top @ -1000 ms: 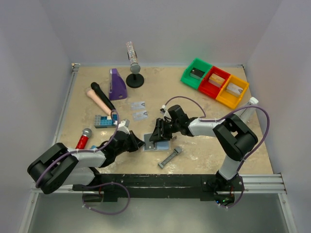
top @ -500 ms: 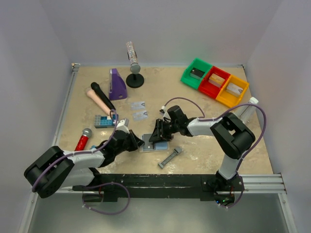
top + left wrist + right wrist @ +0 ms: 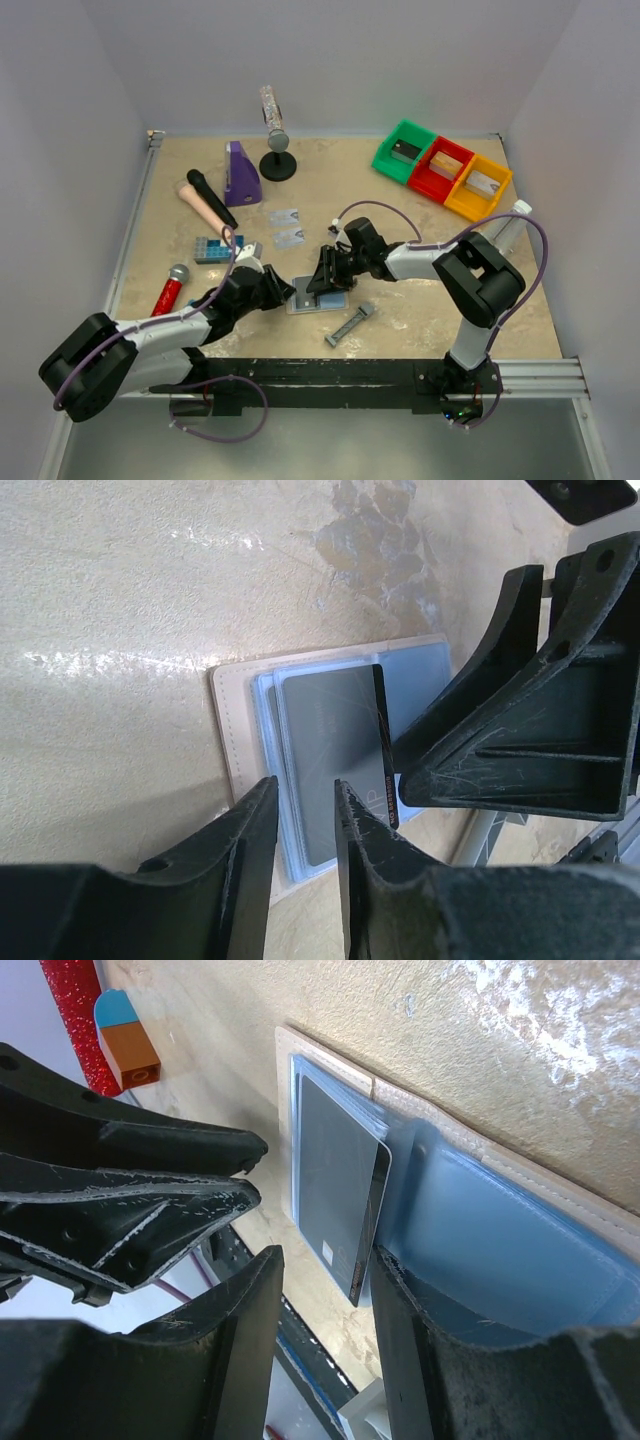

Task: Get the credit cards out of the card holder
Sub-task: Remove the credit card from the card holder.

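One black card (image 3: 330, 730) sits tipped up along one long edge in the open holder (image 3: 225, 730), directly between my two grippers. Left gripper (image 3: 305, 792), jaws parted a crack and gripping nothing, hovers just short of the card's near end. The raised edge runs straight away from those jaws, a shade to the side of their gap. Right gripper (image 3: 328, 1255) faces it from the far side with its jaws released. The card's raised corner is inside that gap, leaning on one finger while the other stands clear. I judge the right the better placed: its jaws straddle the edge, and closing across the card's thickness should catch it. Two grey cards (image 3: 289, 237) lie well beyond both grippers.
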Robot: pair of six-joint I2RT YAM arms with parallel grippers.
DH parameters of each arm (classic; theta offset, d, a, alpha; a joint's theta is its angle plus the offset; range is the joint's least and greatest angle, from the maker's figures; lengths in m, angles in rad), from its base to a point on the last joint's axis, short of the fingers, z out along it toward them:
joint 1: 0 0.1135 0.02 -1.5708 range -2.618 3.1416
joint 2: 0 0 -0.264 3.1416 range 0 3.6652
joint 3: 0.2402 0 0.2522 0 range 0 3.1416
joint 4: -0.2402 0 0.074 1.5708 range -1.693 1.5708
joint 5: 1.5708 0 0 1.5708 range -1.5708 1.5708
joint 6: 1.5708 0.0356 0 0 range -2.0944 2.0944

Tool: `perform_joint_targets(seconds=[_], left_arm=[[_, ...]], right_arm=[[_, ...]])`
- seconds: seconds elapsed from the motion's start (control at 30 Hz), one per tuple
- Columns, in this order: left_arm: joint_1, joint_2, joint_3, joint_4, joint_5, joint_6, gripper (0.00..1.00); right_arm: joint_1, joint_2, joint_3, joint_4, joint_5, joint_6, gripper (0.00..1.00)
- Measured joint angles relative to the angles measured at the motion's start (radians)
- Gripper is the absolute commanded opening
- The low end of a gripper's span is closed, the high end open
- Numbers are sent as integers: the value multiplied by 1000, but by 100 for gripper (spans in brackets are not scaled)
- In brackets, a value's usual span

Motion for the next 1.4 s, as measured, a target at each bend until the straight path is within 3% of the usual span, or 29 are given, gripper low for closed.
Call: perform_joint_targets(seconds=[0.67,1.4], left_arm=[[0,106,5,79,32,1,8],[1,185,0,192,36,-4,5]], right_arm=[[0,0,0,19,-11,11,42],[-3,1,-16,151,-64,62,43]])
